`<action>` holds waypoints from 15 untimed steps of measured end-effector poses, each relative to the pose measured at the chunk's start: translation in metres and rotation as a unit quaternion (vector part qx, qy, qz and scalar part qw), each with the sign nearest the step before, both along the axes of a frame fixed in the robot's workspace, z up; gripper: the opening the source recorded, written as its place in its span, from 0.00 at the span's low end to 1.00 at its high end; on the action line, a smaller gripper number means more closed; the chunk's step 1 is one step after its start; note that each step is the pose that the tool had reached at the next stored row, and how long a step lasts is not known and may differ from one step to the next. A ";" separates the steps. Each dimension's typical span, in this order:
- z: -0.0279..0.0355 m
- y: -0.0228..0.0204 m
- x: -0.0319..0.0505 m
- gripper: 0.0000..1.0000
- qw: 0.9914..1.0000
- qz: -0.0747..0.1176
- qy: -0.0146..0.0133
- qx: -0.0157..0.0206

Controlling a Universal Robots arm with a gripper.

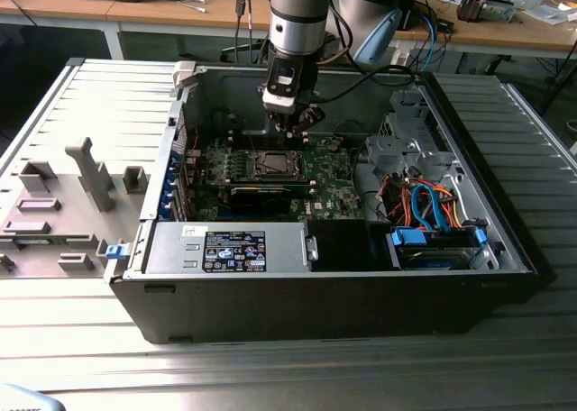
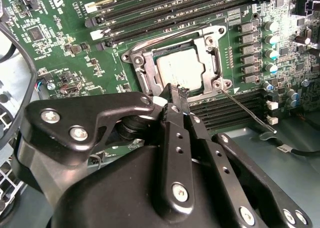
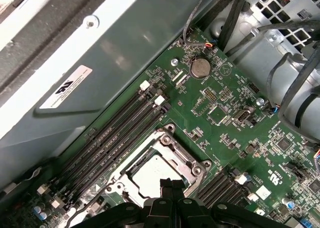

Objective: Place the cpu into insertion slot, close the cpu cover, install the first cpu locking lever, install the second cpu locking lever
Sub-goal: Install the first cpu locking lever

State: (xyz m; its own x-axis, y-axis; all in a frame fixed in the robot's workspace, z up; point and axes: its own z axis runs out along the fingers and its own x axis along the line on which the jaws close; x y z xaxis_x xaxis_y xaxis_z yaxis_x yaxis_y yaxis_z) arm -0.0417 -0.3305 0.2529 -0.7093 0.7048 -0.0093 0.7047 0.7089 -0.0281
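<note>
- Down inside the open computer case [image 1: 270, 303], above the motherboard [image 1: 335, 191]; free room overhead, cables [image 1: 424, 204] bunched toward the exterior view's right.
- Gripper [image 2: 175, 91] pinched shut on nothing, tips right by the insertion slot [image 2: 220, 83].
- Cpu cover [image 2: 216, 63] lowered over the seated cpu [image 2: 182, 68].
- Probably at the lever stage: thin locking lever [image 2: 247, 110] jutting free, calling for a fine sweep clear of the memory slots [image 2: 165, 13].

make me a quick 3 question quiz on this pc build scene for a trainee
1. True or false: the cpu sits in the insertion slot.
2. The gripper is nearest to: A the cpu cover; B the coin battery; C the orange cables.
3. What colour is the motherboard?
Key: 1 true; 2 A; 3 green.
</note>
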 end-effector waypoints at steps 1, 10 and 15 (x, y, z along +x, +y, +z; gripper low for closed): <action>0.0000 0.0000 0.0000 0.11 1.000 0.002 0.000 0.000; 0.0000 0.0000 0.0000 0.11 1.000 0.012 0.000 0.000; 0.0000 0.0000 0.0000 0.11 1.000 0.019 0.000 0.000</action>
State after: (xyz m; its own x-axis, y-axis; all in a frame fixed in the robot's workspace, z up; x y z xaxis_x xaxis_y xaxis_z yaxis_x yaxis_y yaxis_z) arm -0.0417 -0.3305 0.2529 -0.7352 0.6777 -0.0094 0.6777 0.7348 -0.0281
